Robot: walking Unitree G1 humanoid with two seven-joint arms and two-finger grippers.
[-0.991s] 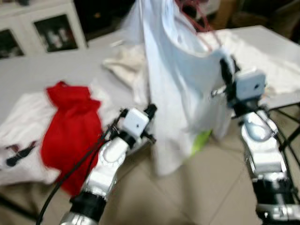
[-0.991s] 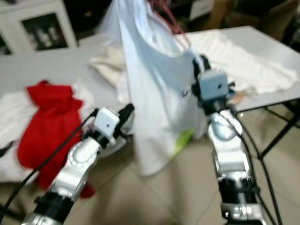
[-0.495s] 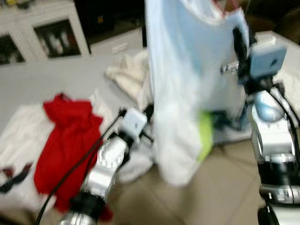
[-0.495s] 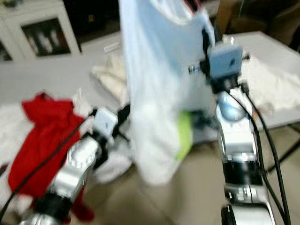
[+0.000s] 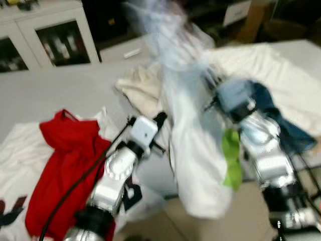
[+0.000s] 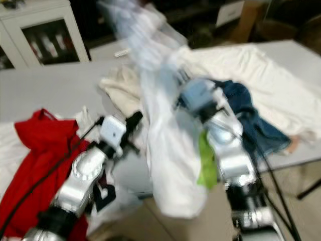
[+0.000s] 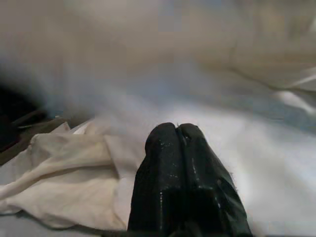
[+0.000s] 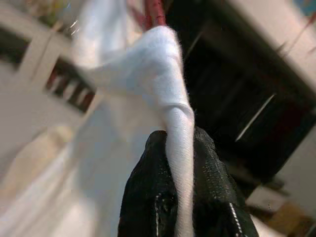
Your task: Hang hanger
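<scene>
On the left a red garment (image 5: pixel 65 165) lies on the grey table (image 5: pixel 60 90), the left gripper (image 7: pixel 178 134) hovers over pale cloths with fingers pressed together, and the right gripper (image 8: pixel 180 143) pinches the white shirt (image 5: pixel 193 150) below the red hanger (image 8: pixel 154 11).

Motion-blurred white garment (image 5: pixel 195 150), right end effector (image 8: pixel 180 148) visible holding cloth (head views), red hanger (image 8: pixel 154 11) cut off at frame edge, red cloth (image 5: pixel 60 170) cropped at btm.
</scene>
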